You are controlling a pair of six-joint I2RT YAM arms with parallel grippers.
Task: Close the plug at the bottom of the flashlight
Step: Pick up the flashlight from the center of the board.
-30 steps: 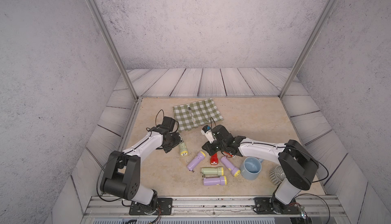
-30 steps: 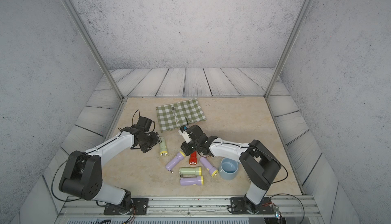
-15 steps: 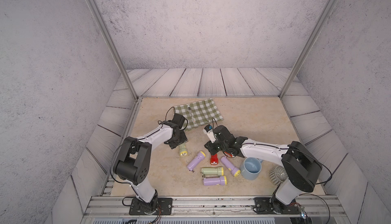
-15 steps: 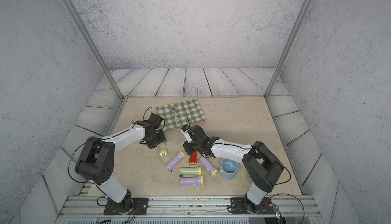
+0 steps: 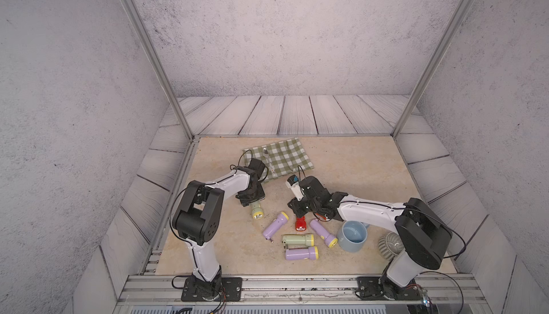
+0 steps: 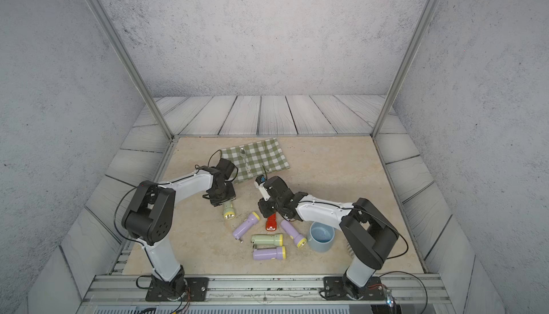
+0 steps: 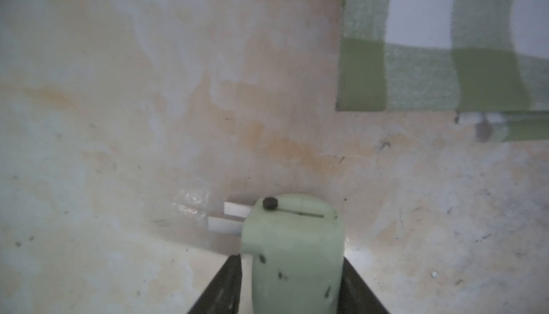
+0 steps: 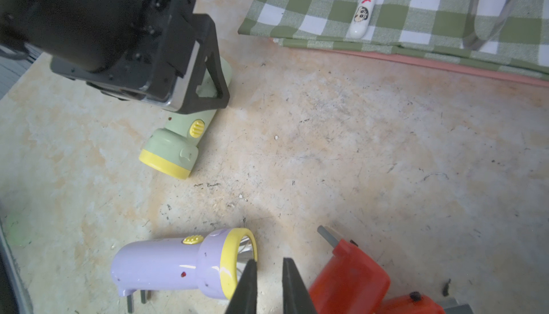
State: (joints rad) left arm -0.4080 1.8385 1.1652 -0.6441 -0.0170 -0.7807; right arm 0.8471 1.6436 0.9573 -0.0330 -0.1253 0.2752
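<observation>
Both left jaws bracket the green flashlight (image 7: 294, 253); right jaws barely apart.

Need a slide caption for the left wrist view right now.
The left gripper straddles the green flashlight, plug prongs folded out, checked cloth beyond.

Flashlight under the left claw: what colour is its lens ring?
Yellow lens ring on the pale green plastic flashlight; clearest in right wrist view.

Clad in white shells between black joints on left arm (image 5: 228, 182) and right arm (image 5: 368, 212). Tipped with black wedge fingers (image 8: 245, 291) at the right gripper (image 8: 269, 268), cut-out triangular ones beside a silver rail at the left gripper (image 7: 290, 268). Trails thin black cables behind both.
</observation>
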